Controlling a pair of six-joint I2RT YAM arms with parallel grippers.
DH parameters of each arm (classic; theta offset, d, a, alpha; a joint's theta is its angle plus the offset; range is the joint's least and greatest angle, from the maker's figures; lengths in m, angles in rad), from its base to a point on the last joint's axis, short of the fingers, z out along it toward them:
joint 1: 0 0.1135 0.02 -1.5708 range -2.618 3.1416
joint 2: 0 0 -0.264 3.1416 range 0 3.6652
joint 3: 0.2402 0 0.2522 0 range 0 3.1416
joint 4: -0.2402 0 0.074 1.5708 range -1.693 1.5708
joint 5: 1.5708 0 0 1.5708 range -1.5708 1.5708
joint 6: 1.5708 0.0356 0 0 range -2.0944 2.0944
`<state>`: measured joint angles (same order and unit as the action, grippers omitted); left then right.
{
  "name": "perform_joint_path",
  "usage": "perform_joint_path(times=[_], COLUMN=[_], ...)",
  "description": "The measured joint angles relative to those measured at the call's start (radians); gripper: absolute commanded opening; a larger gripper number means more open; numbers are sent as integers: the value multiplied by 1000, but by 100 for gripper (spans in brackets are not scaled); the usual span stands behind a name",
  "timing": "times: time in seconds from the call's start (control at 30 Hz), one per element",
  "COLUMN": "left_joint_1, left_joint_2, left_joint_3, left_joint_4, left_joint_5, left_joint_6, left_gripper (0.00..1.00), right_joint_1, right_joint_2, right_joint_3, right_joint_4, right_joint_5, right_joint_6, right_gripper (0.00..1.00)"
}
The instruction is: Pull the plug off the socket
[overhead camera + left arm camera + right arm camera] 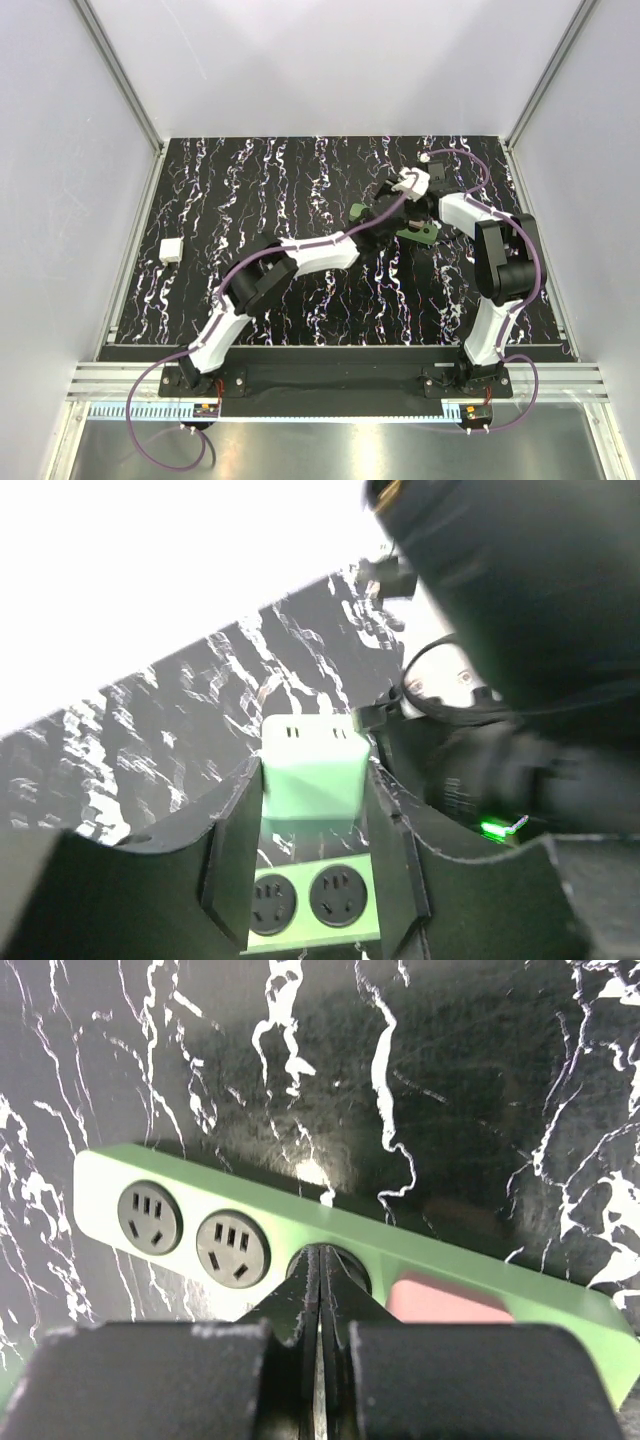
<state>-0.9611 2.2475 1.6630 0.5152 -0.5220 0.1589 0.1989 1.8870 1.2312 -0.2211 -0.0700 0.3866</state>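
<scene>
Gripping plug (310, 750) with left gripper (314, 800), seemingly lifted clear above power strip (420, 1260); pinning strip with closed, empty right gripper (320, 1260). Nearly done.

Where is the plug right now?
In the left wrist view the plug sits between the fingers of the left gripper, right by the socket's two visible holes. From above, that is right of the table's centre.

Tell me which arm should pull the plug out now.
Left: its fingers sit either side of the plug, while the right gripper is shut, resting on the socket.
</scene>
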Motion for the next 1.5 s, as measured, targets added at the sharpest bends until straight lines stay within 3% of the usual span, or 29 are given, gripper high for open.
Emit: perform_joint_path(times=[0.17,0.37,0.63,0.8,0.9,1.0,1.17,1.5], left_joint_1=[-45,-64,-19,31,77,143,232,233], left_joint_2=[-4,-57,-310,-454,-521,-555,-561,-443], left_joint_3=[29,33,-228,-333,-389,-420,-445,-407], left_joint_4=[157,175,124,-82,-260,-427,-626,-793], left_joint_5=[-77,-92,-146,-182,-151,-44,167,397], left_joint_6=[81,74,3,-170,-320,-438,-481,-469], left_gripper=[0,0,1,58,71,78,94,86], right_joint_1=[3,5,5,5,5,5,5,3], right_joint_2=[3,5,5,7,8,8,8,8], right_joint_3=[-2,-1,-1,1,2,2,2,2], right_joint_4=[7,6,6,6,6,6,6,8], right_joint_5=[-14,-26,-27,-31,-34,-37,-40,-49], right_joint_6=[3,-5,-10,-13,-17,-21,-28,-42], right_gripper=[0,0,1,2,2,2,2,2])
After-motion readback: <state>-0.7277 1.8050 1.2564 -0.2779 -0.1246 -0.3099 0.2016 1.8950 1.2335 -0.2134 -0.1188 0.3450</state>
